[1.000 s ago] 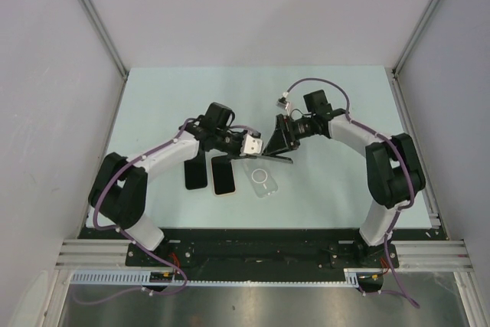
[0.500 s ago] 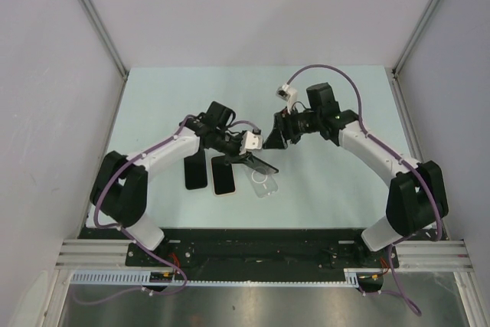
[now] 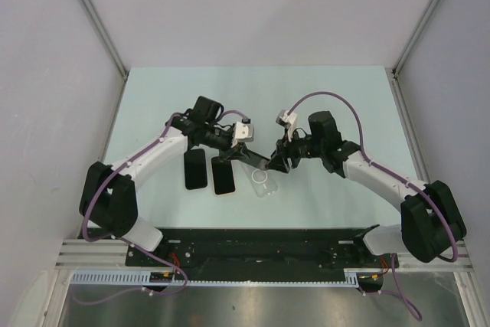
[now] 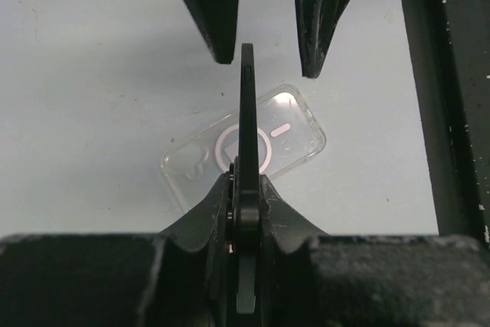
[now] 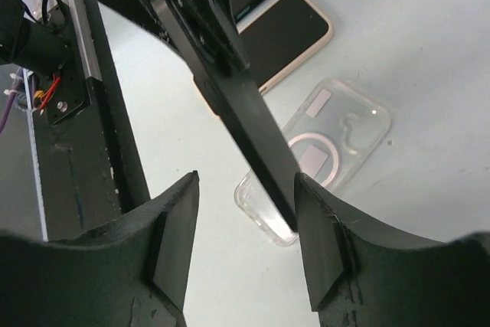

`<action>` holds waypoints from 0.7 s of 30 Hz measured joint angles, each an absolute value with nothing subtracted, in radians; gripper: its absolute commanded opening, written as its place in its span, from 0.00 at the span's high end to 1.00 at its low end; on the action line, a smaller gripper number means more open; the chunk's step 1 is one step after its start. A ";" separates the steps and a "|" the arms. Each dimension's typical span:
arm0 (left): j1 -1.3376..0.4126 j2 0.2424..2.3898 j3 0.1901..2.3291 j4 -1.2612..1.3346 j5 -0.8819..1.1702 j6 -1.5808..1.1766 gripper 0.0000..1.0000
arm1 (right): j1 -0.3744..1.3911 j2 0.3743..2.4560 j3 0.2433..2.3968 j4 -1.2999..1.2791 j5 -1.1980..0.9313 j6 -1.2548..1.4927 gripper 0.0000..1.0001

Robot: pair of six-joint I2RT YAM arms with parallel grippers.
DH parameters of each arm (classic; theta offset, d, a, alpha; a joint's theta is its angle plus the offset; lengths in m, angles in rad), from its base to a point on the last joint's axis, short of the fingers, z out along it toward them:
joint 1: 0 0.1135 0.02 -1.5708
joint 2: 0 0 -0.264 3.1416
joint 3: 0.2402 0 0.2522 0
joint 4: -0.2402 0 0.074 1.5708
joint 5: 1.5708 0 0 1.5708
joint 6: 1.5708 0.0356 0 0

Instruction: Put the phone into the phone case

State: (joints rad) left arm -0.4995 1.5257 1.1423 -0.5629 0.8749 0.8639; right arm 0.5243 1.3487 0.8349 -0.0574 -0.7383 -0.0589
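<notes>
Edgewise, phone [image 4: 246,112] above clear case [image 4: 300,132].

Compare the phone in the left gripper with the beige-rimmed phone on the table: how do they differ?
The held phone hangs tilted above the case, clamped in the left gripper; the beige-rimmed phone lies flat, untouched. The held phone's edge is dark; the other's rim is beige. Both look black-faced and similar in size.

My left gripper [image 3: 232,148] holds a dark phone [image 3: 256,160] slanted over the clear case [image 3: 263,184]; my right gripper [image 3: 279,165] meets its other end.
</notes>
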 measured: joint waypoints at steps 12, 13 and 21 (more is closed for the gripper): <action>-0.499 1.524 1.143 -0.602 0.929 0.838 1.00 | 0.589 1.374 0.832 0.075 -0.677 -0.136 0.48; -0.498 1.524 1.143 -0.604 0.932 0.838 1.00 | 0.591 1.380 0.832 0.078 -0.676 -0.138 0.50; -0.485 1.524 1.145 -0.609 0.947 0.837 0.68 | 0.601 1.397 0.831 0.090 -0.735 -0.152 1.00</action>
State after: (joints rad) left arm -0.4847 1.5242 1.1450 -0.6094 0.9470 0.8368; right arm 0.6010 1.3972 0.8314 0.0898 -0.7349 -0.1520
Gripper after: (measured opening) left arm 0.191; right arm 0.142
